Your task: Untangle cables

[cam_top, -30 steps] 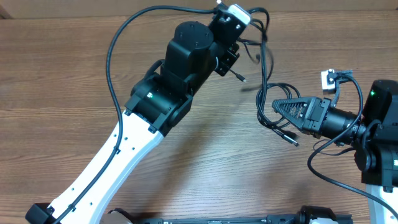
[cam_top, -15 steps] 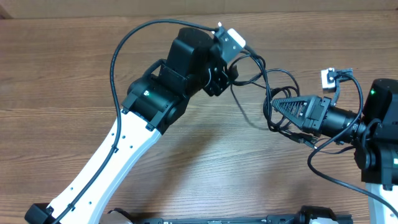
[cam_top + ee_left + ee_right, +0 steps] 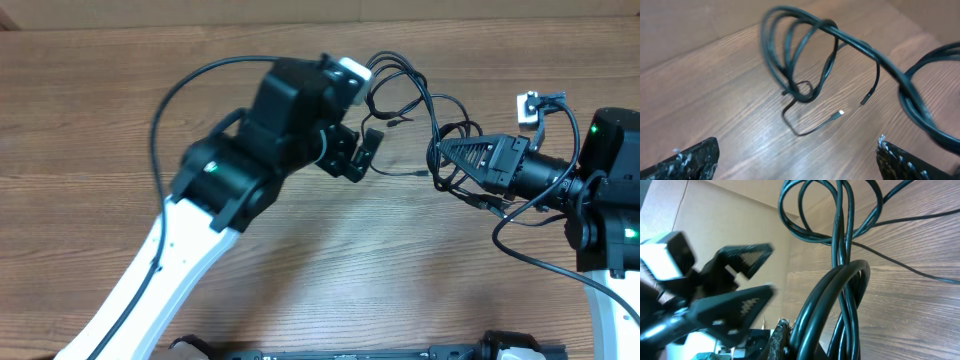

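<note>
Cables knotted, right side gripped

Right gripper jaws clenched on the looped bundle. Left gripper jaws stood wide apart, empty, beside the loops over the wooden table. Advice: take one silver-tipped plug end and draw it slowly clear of the knot.

In the right wrist view, the cables hide most of the right tool, seemingly cut off below.

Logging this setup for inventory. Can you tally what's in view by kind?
grippers: 2 (left gripper open, right gripper shut on the tangle)
cable tangle: 1, separate cords not countable
table: 1
total: 4
</note>
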`<state>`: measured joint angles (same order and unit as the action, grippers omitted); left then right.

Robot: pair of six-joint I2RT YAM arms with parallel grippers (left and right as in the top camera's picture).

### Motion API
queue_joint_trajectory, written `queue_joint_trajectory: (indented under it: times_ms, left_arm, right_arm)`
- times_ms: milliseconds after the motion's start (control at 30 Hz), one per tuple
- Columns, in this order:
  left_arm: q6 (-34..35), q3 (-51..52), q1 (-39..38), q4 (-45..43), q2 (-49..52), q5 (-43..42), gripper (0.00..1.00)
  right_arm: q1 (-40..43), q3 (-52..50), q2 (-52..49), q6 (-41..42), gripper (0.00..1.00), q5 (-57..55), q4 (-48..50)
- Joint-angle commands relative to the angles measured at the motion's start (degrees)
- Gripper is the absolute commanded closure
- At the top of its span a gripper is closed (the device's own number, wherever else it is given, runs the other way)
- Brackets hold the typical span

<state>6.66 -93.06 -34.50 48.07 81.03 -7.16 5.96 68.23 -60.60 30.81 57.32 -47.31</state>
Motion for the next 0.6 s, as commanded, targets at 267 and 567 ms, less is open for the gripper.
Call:
queue_joint_trajectory:
  times_ms: [267, 567]
  left_arm:
    - [18.8, -0.9, 1.2, 0.3, -2.6, -22.9, 0.00]
    - [37.2, -0.9, 1.1, 0.1, -2.6, -24.4, 0.00]
  right_arm:
    - [-0.3, 0.5, 0.6, -3.5, 0.96, 7.6, 11.0]
    - [-0.3, 0.5, 0.6, -4.1, 0.96, 18.1, 26.1]
